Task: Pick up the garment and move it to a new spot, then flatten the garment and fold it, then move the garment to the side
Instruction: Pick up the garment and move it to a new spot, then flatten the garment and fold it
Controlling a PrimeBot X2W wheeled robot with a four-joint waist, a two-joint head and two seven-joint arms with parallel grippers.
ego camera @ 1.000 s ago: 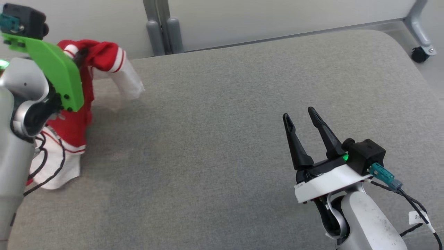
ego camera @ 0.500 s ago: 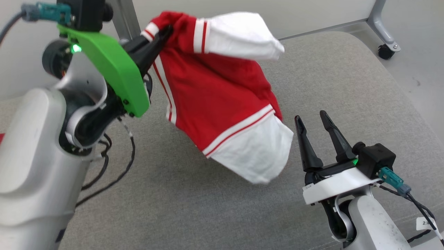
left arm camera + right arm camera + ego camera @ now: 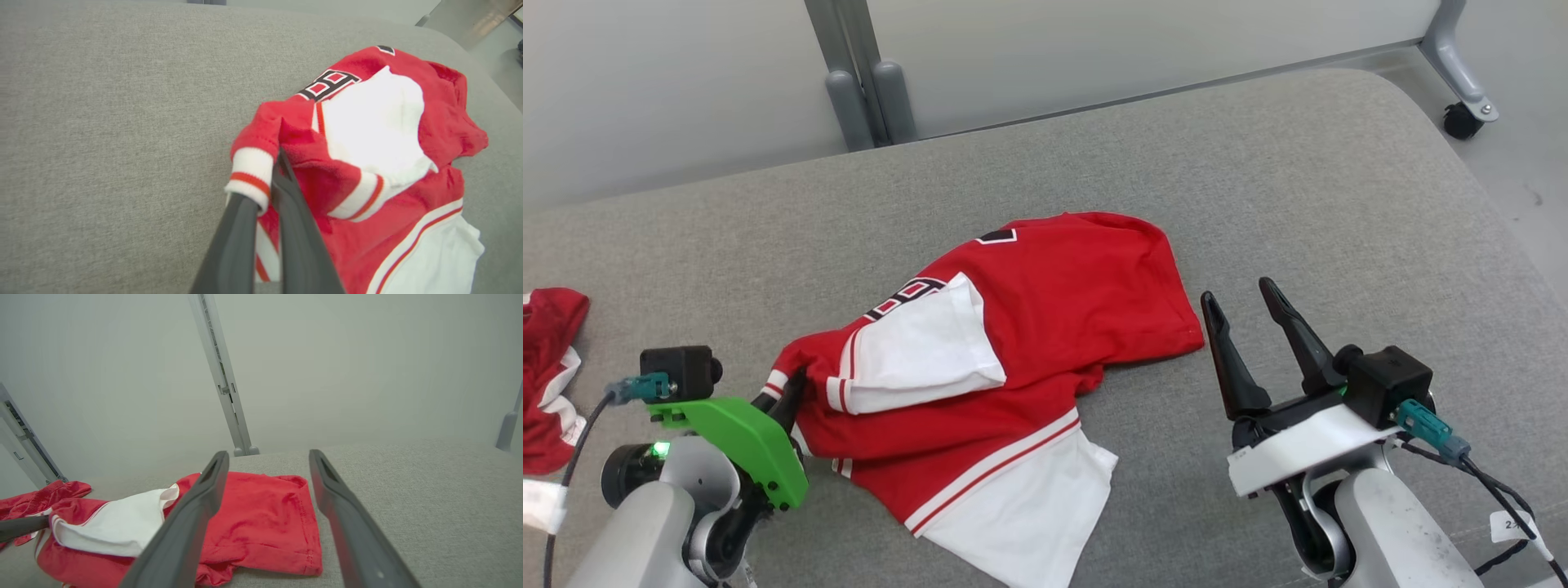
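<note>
The garment [image 3: 1045, 327], a red jersey with white sleeves and striped trim, lies crumpled on the middle of the grey padded table [image 3: 1258, 163]. One white sleeve is folded over its top. My left gripper [image 3: 786, 390] is low at the garment's left end, shut on a striped ribbed edge. The left wrist view shows the dark fingers [image 3: 294, 212] pinching that red-and-white trim [image 3: 251, 171]. My right gripper [image 3: 1237, 291] stands open and empty just right of the garment's hem. In the right wrist view, its fingers [image 3: 196, 506] frame the red cloth [image 3: 261, 514].
A second red and white cloth [image 3: 547, 367] lies at the table's left edge. Grey frame posts [image 3: 866, 90] stand behind the far edge. A caster wheel [image 3: 1462, 122] sits on the floor beyond the table's rounded right corner.
My left gripper has carried the garment from the far left through the air and set it down on the table's middle. The head camera has shifted. The right gripper has stayed open.
</note>
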